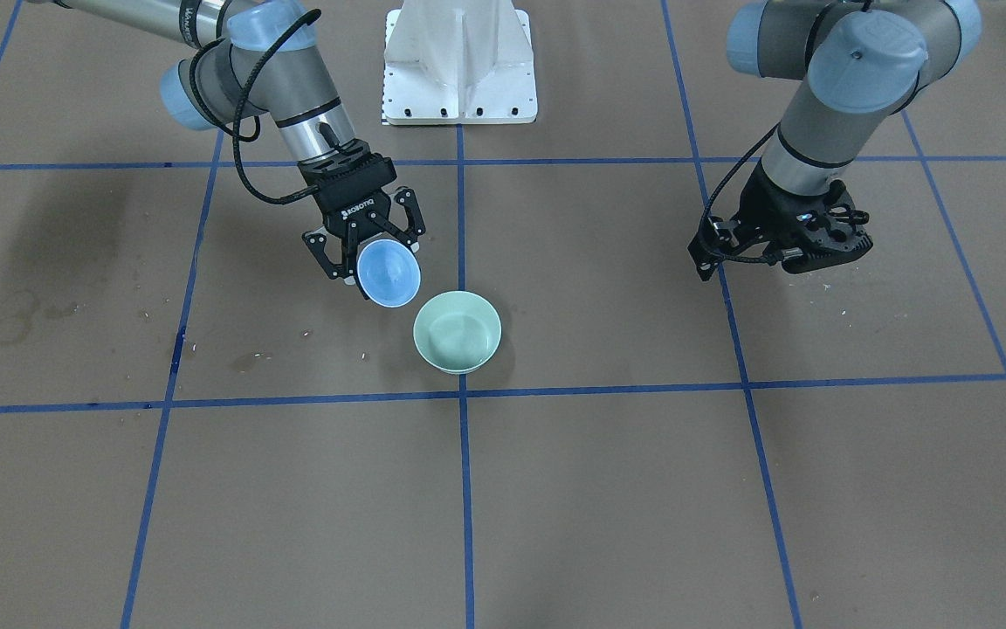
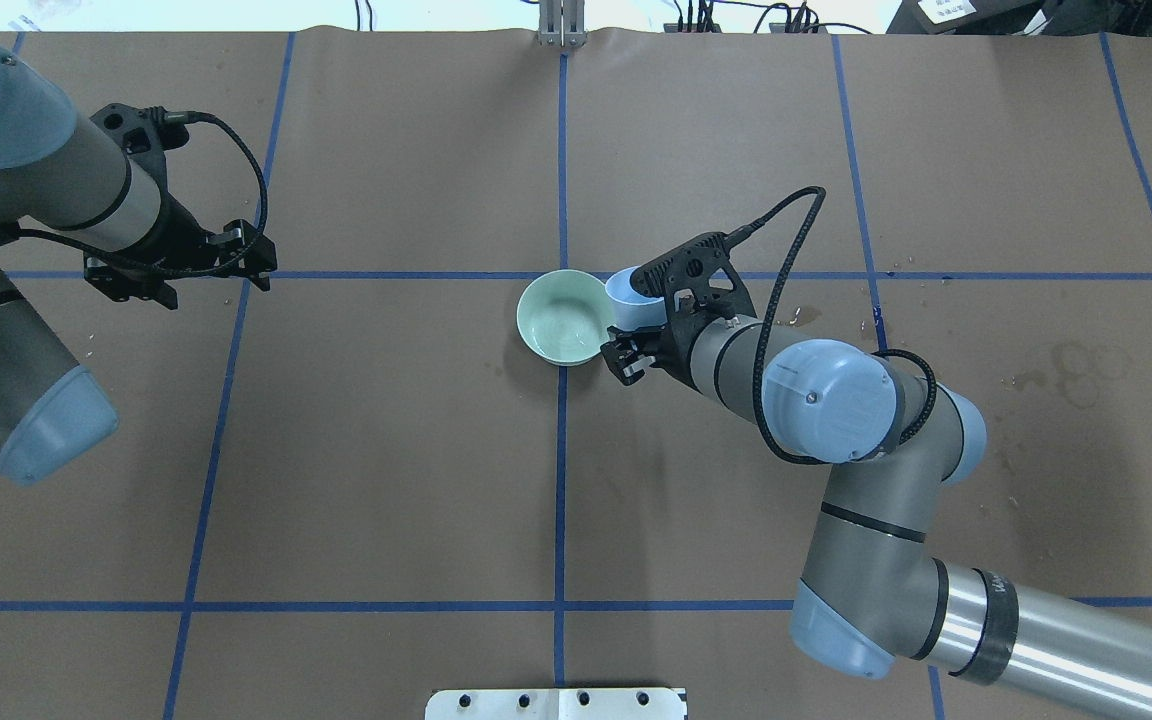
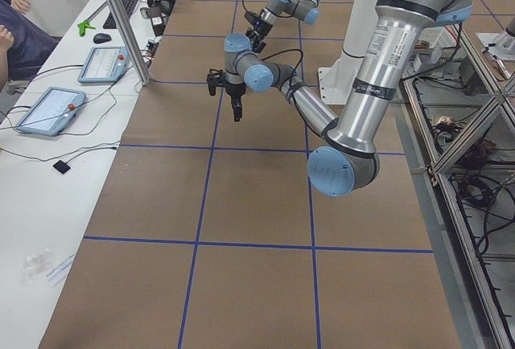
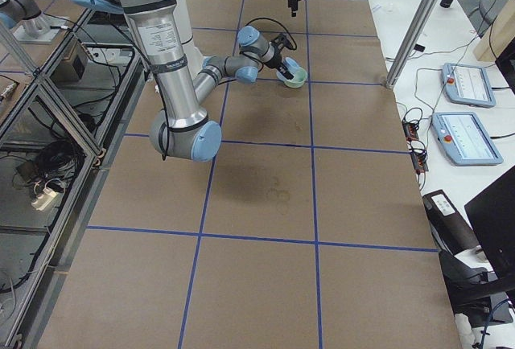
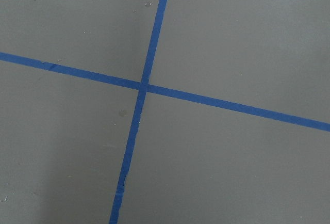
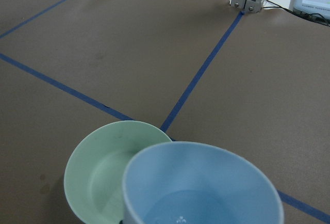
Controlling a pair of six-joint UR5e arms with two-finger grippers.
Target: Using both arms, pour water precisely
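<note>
My right gripper (image 1: 378, 262) is closed around the sides of a light-blue bowl (image 1: 389, 273), which it holds tilted toward a pale-green bowl (image 1: 458, 332) on the table. Overhead, the blue bowl (image 2: 628, 297) sits against the green bowl's (image 2: 562, 318) right edge. In the right wrist view the water (image 6: 180, 218) glints in the bottom of the blue bowl (image 6: 201, 182), which overlaps the green bowl's rim (image 6: 103, 131). No stream shows. My left gripper (image 2: 181, 270) hangs well away, pointing down over a tape crossing, open and holding nothing.
The white pedestal base (image 1: 459, 70) stands at the robot's side of the table. Blue tape lines (image 5: 142, 87) grid the brown table cover. Dried ring stains (image 2: 1086, 365) mark the right part. A person's arm (image 3: 12, 11) and tablets (image 3: 48, 108) are at a side desk.
</note>
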